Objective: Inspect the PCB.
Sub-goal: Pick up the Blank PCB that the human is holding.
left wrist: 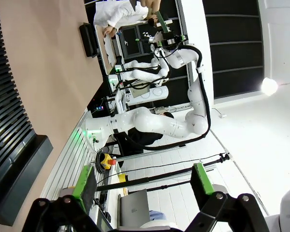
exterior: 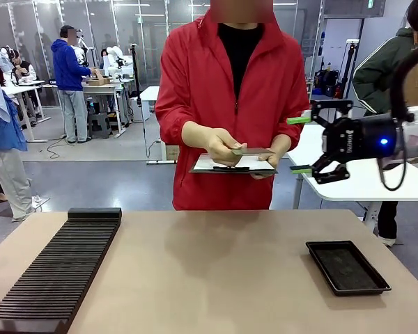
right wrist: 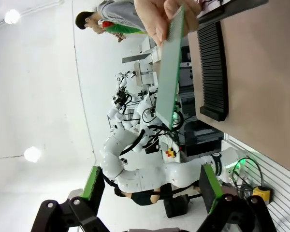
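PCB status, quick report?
Right pincer open, raised, facing the person. Left pincer open, empty. PCB in person's hand, above clipboard. Nothing between right pincer and PCB.

PCB (exterior: 251,151): edge-on, face hidden | rack (exterior: 56,271): cut by bottom edge

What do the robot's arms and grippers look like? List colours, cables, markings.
The right gripper is black and angular, its two fingers tipped with green pads, with a blue light and white lettering on its body. Its rounded white arm carries a black cable. The left gripper matches: black linkages, green pads.
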{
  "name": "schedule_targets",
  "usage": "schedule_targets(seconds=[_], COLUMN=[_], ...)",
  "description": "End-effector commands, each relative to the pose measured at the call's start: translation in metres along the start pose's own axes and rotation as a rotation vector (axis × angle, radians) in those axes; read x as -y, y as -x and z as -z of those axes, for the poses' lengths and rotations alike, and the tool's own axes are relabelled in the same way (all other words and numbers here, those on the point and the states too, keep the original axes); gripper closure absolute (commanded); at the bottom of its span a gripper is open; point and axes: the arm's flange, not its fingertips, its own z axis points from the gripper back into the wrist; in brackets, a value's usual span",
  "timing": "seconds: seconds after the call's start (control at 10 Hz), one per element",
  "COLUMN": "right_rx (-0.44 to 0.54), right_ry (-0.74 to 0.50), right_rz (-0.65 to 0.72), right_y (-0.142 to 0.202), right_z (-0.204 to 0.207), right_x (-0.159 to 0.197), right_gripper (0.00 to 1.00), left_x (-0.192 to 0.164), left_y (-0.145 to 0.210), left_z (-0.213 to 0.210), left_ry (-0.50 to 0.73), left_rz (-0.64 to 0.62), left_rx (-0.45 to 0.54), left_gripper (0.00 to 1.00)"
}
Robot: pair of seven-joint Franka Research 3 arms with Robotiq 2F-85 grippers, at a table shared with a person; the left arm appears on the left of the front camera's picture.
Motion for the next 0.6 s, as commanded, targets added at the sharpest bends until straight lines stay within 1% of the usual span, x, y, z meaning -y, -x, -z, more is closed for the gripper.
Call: schedule_targets(seconds=[0.0, 0.1, 0.3, 0.5], right_rx=[0.003, -0.035, -0.078, -0.1], right_ry=[-0.011, -0.055, -0.028, -0.04], right_rz=[0.067, 0.066, 0.086, 0.093], right_y=[-0.018, -0.026, -0.041, -0.05], right_z=[0.025, 0.035, 0.058, 0.069], right_x=[-0.003, 0.001, 0.007, 0.012], right_gripper=[0.0, 0.0, 0.0, 0.0], left_x=[0.0, 0.0, 0.0, 0.0], left_y=[0.001, 0.001, 0.001, 0.001], left_z=[0.0, 0.0, 0.0, 0.0], left_ry=[0.001, 0.001, 0.001, 0.001], left_rz=[0.001, 0.001, 0.001, 0.001], left_rx=[0.002, 0.002, 0.002, 0.002], left_gripper=[0.0, 0.0, 0.0, 0.0])
